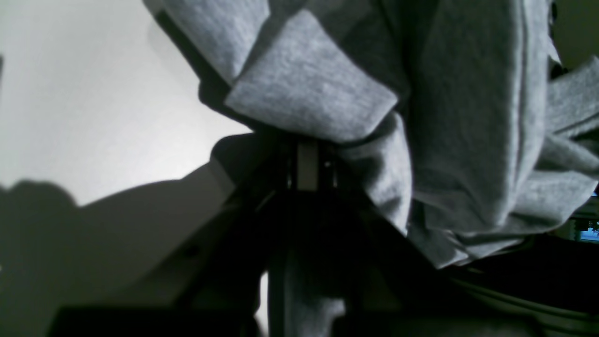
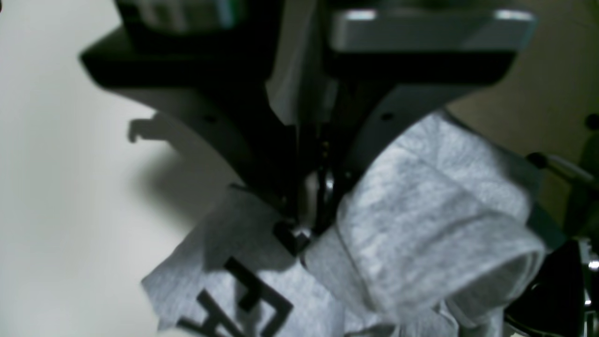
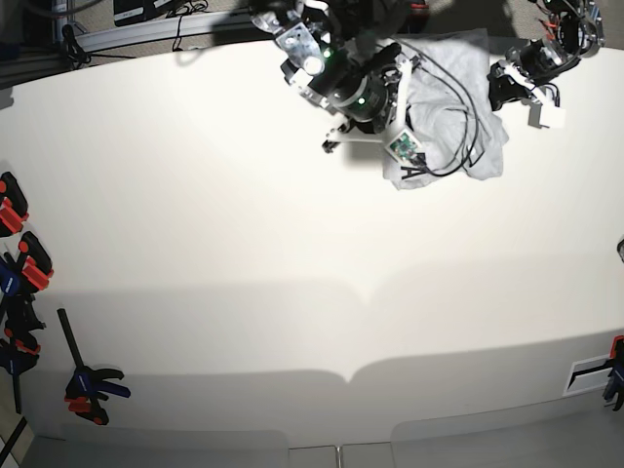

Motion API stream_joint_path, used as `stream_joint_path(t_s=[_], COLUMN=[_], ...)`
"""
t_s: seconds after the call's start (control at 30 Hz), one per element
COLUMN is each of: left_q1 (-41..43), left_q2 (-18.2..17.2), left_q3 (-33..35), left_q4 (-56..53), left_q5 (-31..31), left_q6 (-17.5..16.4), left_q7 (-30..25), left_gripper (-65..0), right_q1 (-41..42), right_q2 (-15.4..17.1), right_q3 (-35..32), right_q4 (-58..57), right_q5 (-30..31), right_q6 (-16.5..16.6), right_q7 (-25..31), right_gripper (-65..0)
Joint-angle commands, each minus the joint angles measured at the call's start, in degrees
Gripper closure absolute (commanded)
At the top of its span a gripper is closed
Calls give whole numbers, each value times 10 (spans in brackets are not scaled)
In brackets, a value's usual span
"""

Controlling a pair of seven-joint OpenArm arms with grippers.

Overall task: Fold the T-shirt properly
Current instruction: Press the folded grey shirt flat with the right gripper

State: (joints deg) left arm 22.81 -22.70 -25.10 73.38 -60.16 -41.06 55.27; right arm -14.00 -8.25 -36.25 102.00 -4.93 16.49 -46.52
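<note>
The light grey T-shirt [image 3: 485,138] lies bunched at the far right of the white table [image 3: 244,253]. A corner with black lettering [image 3: 413,176] points toward the front. My right gripper [image 3: 402,96] is at the shirt's left edge. In the right wrist view it [image 2: 309,206] is shut on a fold of the shirt [image 2: 421,220], above the lettering [image 2: 243,295]. My left gripper [image 3: 499,88] is at the shirt's right edge. In the left wrist view it [image 1: 306,171] is shut on grey cloth [image 1: 468,117] that hangs in folds over it.
Black cables [image 3: 466,146] from the right arm loop over the shirt. Orange and black clamps [image 3: 21,255] and a blue-handled clamp [image 3: 88,382] lie along the table's left edge. More cables and a rail [image 3: 146,24] run behind the table's far edge.
</note>
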Motion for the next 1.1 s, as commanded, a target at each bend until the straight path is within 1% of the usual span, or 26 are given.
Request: stream_joint_path(t_s=[0.0,0.1,0.23,0.4,0.47,0.53,0.73,0.77,0.8,0.87,0.97,1.03,1.07], left_q1=[7,7,7,7,7,7,7,7,7,7,8,9,8], left_q2=[5,5,5,4,5,5,5,5,5,4,-7,-15,-17], left_q3=[8,8,8,8,8,8,8,8,8,8,5,-16,-33], left_q4=[-5,-5,-5,-5,-5,-5,-5,-5,-5,-5,-2,5,12], left_q5=[23,23,23,23,23,23,23,23,23,21,7,-4,-3], left_q6=[11,11,11,11,11,11,11,11,11,11,11,11,11], left_q7=[31,31,31,31,31,31,31,31,31,31,11,-6,-10], left_gripper=[0,0,0,0,0,0,0,0,0,0,0,0,0], right_q1=[0,0,2,17,27,29,29,29,29,29,29,29,29], right_q2=[-7,-7,-7,-2,0,0,0,0,0,0,0,0,0], right_q3=[-7,-7,-16,-70,-86,-94,-96,-96,-96,-95,-95,-95,-95], right_q4=[14,14,14,14,14,14,14,14,14,14,14,14,14], right_q5=[4,5,10,10,32,57,179,194,205,199,143,110,104], right_q6=[7,9,37,58,69,93,205,222,231,232,231,226,223], right_q7=[17,19,21,16,5,4,4,4,6,23,62,77,78], right_gripper=[0,0,0,0,0,0,0,0,0,0,0,0,0])
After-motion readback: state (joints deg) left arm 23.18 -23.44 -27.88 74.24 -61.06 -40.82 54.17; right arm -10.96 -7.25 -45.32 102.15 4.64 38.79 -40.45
